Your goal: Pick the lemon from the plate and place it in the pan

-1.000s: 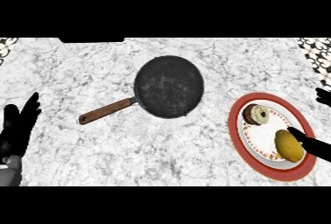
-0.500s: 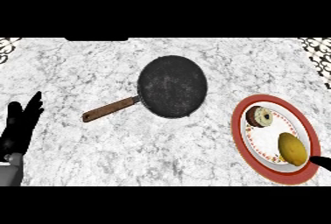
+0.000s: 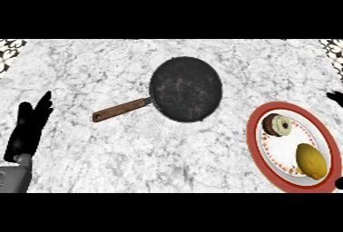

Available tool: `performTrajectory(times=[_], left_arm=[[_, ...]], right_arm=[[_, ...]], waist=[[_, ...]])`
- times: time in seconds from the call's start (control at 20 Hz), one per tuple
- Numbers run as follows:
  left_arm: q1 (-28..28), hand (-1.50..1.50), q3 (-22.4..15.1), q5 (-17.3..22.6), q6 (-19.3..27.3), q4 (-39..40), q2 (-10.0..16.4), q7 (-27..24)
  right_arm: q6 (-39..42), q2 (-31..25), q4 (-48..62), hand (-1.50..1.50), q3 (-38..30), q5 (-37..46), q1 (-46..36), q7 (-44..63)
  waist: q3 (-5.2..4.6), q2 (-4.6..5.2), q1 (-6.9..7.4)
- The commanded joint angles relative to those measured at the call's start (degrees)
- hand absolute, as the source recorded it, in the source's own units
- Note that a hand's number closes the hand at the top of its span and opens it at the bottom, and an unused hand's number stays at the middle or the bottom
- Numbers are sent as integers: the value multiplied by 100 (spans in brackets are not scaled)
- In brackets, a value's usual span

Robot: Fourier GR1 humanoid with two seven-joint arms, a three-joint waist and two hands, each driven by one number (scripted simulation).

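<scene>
Pan (image 3: 185, 89): dark and round, lying flat on the table (image 3: 100, 63); every place below is given from it.
Pan handle (image 3: 120, 110): brown, running from the pan's lower-left rim out toward the lower left.
Table: white-grey marbled top that carries all the things.
Plate (image 3: 254, 136): red rim and white patterned middle, lower right of the pan and apart from it.
Lemon (image 3: 311, 161): yellow, lying on the plate on the side farthest from the pan; it is well apart from the pan and neither of my hands holds it.
Ring pastry (image 3: 278, 125): brown with a pale middle, on the side of the plate nearer the pan, near the lemon but not touching it.
My left hand (image 3: 30, 129): far to the left of the pan, past the end of the handle; it is open, fingers straight and pointing up the view, and holds nothing.
My left forearm (image 3: 10, 179): grey, at the lower-left corner, below that hand.
My right hand (image 3: 336, 98): only small black parts show at the right edge, beyond the plate from the pan; I cannot tell whether it is spread or closed.
</scene>
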Motion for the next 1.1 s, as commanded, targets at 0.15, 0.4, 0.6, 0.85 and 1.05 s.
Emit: performTrajectory(times=[0.15, 0.4, 0.6, 0.85, 1.05], left_arm=[[-56, 0, 125, -18, -76, 19, 55, 25], [-135, 0, -19, -227, 143, -167, -154, 338], [-132, 0, 190, -290, 121, 240, -157, -75], [164, 0, 204, -201, -56, -310, -160, 174], [-377, 0, 377, -319, 3, 555, -252, 11]], right_arm=[[1070, 451, 155, -150, 1347, 413, -912, 1477], [1299, 1128, 943, -150, 1808, 643, -1342, 1798], [1235, 1394, 1319, -150, 1829, 1068, -1217, 1472], [1539, 1170, 1106, -150, 1642, 1325, -1024, 1493], [1645, 1342, 1279, -150, 1599, 1565, -877, 1309]], waist=[[23, -32, -96], [29, -41, -156], [29, -43, -204], [30, -62, -236], [27, -47, -290]])
